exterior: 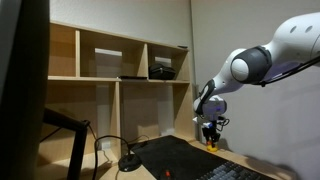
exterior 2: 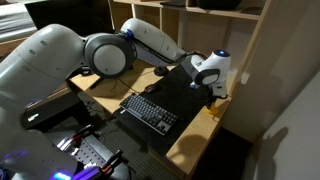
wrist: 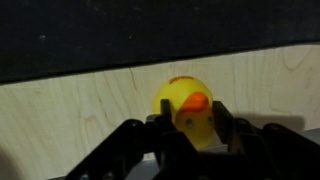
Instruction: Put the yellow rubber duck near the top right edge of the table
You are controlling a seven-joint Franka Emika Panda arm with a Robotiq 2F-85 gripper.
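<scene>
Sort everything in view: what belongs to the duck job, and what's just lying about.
Job: yellow rubber duck, gripper opening around it, table.
Lying about: keyboard, black mat, shelf unit.

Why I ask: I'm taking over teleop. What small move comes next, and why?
Probably finish opening the gripper and lift away: the yellow rubber duck sits between its opening fingers, on bare wood of the table beside the black mat.

Orange-beaked yellow rubber duck [wrist: 186,108]; light-wood table [wrist: 70,118]; black mat [wrist: 120,30].
</scene>
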